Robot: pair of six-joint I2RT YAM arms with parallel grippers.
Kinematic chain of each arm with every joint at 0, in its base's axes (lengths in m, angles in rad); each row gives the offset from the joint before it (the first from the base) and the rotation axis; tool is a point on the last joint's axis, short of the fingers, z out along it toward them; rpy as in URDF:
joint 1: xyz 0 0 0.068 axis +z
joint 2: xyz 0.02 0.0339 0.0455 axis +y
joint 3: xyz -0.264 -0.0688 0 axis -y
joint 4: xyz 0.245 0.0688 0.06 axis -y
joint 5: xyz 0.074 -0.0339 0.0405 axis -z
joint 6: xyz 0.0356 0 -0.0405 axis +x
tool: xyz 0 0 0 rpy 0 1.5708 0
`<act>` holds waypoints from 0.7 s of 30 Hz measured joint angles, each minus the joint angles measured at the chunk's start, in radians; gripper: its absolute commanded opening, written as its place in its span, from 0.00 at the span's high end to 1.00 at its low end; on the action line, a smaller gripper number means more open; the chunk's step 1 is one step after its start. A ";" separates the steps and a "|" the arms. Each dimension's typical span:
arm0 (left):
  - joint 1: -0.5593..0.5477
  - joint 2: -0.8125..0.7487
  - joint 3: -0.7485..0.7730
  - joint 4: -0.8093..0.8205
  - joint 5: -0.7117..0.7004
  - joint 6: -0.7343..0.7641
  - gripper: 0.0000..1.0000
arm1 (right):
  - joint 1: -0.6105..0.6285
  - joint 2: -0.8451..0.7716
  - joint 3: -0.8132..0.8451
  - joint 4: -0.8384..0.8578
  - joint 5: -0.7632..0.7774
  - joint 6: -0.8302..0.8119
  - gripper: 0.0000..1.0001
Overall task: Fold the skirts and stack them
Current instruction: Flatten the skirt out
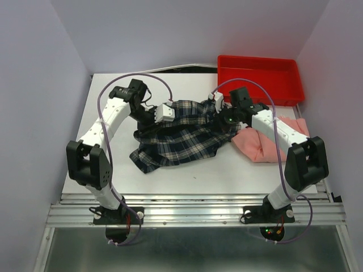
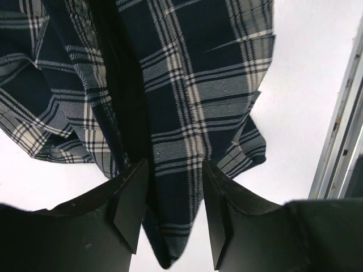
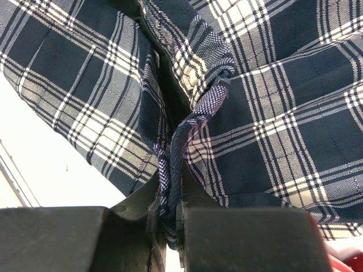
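Observation:
The plaid skirt (image 1: 181, 139) lies crumpled in the middle of the white table, its upper edge lifted between the two grippers. My left gripper (image 1: 172, 109) is at its upper left. In the left wrist view the left gripper (image 2: 174, 165) has its jaws apart, with a hanging corner of the plaid skirt (image 2: 187, 85) between them. My right gripper (image 1: 219, 109) is at the skirt's upper right. In the right wrist view the right gripper (image 3: 170, 187) is shut on a bunched fold of the plaid skirt (image 3: 283, 113). The salmon-pink skirt (image 1: 266, 144) lies bunched at the right, partly under the right arm.
A red plastic tray (image 1: 258, 59) stands at the back right corner, and its edge shows in the right wrist view (image 3: 340, 255). The table's metal front rail (image 1: 193, 207) runs by the arm bases. Purple walls close in both sides.

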 measured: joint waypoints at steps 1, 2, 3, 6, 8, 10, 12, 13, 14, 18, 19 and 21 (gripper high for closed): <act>0.000 0.021 0.011 0.001 -0.012 -0.002 0.46 | 0.000 0.000 0.000 -0.002 -0.002 0.000 0.99; 0.000 0.047 0.023 0.004 -0.023 -0.004 0.46 | 0.000 -0.001 0.000 -0.004 -0.003 0.000 0.99; 0.000 0.069 0.033 0.006 -0.034 -0.005 0.46 | 0.000 -0.002 0.000 -0.005 -0.003 -0.001 0.99; -0.002 0.120 0.061 0.010 -0.068 -0.006 0.46 | 0.000 -0.005 0.000 -0.005 -0.003 -0.002 0.99; -0.002 0.132 0.063 0.011 -0.085 -0.007 0.46 | 0.000 -0.010 0.000 -0.008 -0.003 -0.005 0.99; -0.003 0.148 0.063 0.011 -0.101 -0.008 0.46 | 0.000 -0.014 0.000 -0.009 -0.003 -0.008 0.99; -0.003 0.159 0.063 0.010 -0.111 -0.007 0.49 | 0.000 -0.021 0.000 -0.011 -0.002 -0.009 0.99; -0.003 0.164 0.063 0.011 -0.115 -0.007 0.52 | 0.000 -0.023 0.000 -0.011 -0.002 -0.009 0.99; -0.003 0.165 0.063 0.011 -0.117 -0.006 0.61 | 0.000 -0.026 0.000 -0.011 -0.002 -0.009 0.99; -0.005 0.156 0.041 0.013 -0.119 0.012 0.89 | 0.000 -0.030 0.000 -0.013 0.002 -0.010 0.99; -0.005 0.148 0.027 0.014 -0.119 0.021 0.94 | 0.000 -0.030 0.000 -0.013 0.005 -0.011 0.99; -0.006 0.131 0.004 0.013 -0.119 0.029 1.00 | 0.000 -0.030 0.000 -0.013 0.011 -0.013 0.99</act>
